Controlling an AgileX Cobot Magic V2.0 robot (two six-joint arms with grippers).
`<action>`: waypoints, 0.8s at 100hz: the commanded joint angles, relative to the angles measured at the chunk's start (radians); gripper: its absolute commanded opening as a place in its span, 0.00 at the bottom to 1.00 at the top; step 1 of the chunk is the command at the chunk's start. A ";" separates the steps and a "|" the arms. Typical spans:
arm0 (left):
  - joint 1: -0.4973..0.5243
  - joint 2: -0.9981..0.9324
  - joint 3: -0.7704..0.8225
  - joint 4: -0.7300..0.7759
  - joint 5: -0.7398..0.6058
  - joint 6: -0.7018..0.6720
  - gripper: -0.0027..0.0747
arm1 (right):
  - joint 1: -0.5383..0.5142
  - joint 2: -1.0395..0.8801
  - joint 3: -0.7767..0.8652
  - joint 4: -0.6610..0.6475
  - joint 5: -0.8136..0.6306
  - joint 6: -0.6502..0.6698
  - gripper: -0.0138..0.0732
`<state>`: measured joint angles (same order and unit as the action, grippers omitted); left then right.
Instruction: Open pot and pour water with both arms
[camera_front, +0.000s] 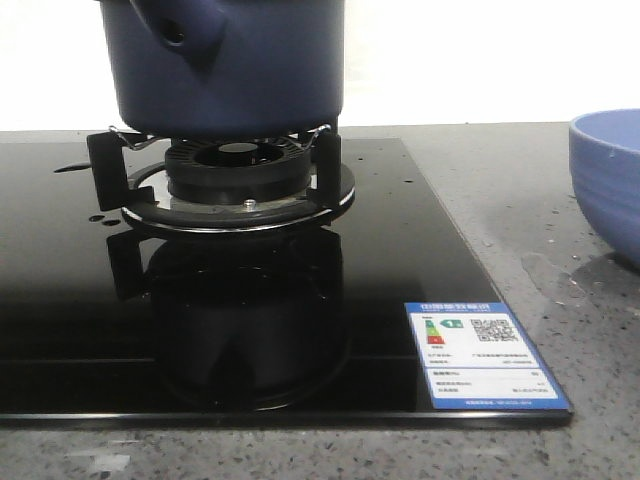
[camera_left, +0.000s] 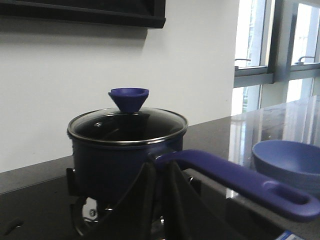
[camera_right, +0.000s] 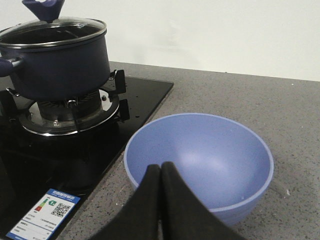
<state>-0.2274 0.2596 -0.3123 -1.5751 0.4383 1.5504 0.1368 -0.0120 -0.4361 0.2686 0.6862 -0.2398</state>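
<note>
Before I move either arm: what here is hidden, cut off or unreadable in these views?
- Front view: the pot is cut by the top edge, so its lid and contents do not show; the bowl is cut by the right edge.
- Left wrist view: water level unclear through the dark glass lid.
- Right wrist view: the lid's knob is cropped at the top.
- Sticker: print too small to read.
</note>
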 joint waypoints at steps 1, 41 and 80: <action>0.005 0.006 -0.036 0.111 -0.055 -0.069 0.01 | 0.002 0.001 -0.022 0.009 -0.082 -0.012 0.08; 0.012 -0.209 0.093 1.410 -0.282 -1.251 0.01 | 0.002 0.001 -0.022 0.009 -0.082 -0.012 0.08; 0.210 -0.291 0.330 1.422 -0.310 -1.327 0.01 | 0.002 0.001 -0.022 0.009 -0.082 -0.012 0.08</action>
<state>-0.0445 -0.0044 0.0050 -0.1430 0.1946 0.2397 0.1368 -0.0120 -0.4341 0.2702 0.6862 -0.2417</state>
